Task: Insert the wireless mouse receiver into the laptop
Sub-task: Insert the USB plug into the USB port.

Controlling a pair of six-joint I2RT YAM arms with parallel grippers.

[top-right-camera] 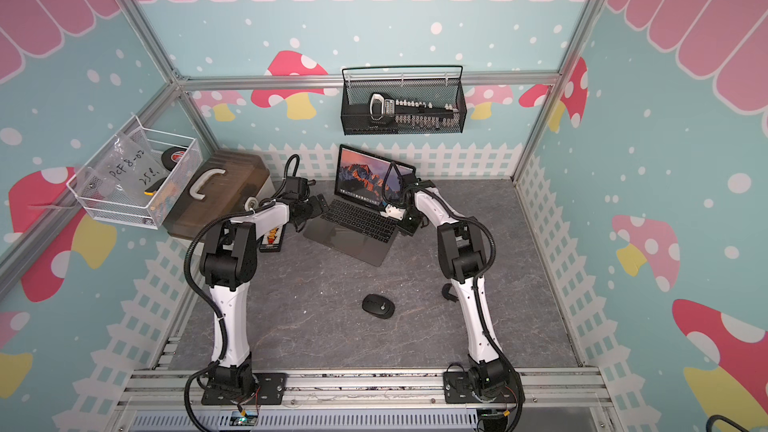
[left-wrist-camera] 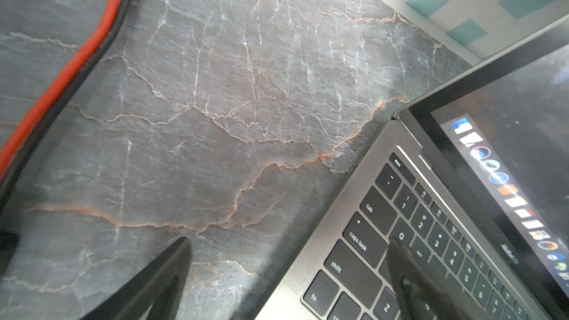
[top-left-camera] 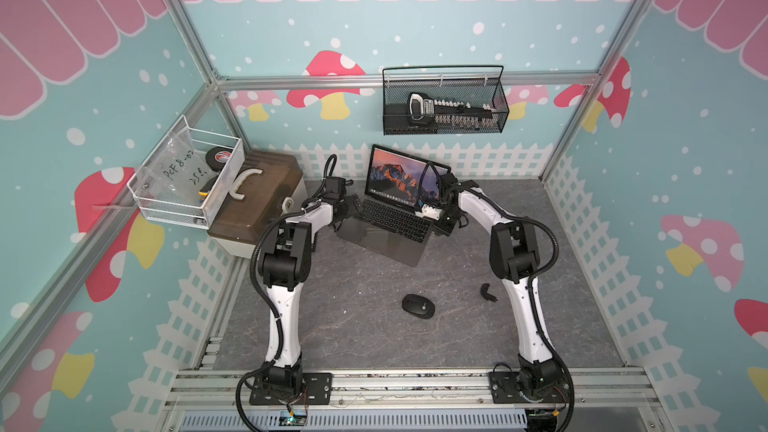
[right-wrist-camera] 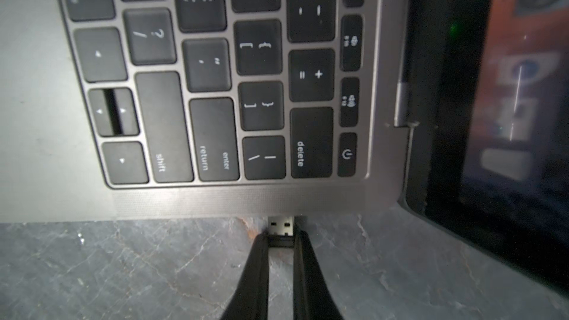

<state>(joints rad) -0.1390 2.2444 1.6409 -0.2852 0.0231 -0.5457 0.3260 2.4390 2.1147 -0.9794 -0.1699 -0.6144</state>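
Pinches the wireless mouse receiver (right-wrist-camera: 280,226) by its dark cap in the closed right gripper (right-wrist-camera: 280,236), keeping the metal plug bare and aimed at the laptop (right-wrist-camera: 215,201) side edge, tip right at it. Cannot make out the port itself. Spreads the left gripper (left-wrist-camera: 291,243) wide across the opposite keyboard edge, probably to brace against the push. Ignores the wireless mouse (top-left-camera: 418,306), well apart on the table (top-left-camera: 353,326).

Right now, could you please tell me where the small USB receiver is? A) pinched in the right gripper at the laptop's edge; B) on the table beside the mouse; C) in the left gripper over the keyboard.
A: the right gripper pinches the receiver at the laptop's edge.
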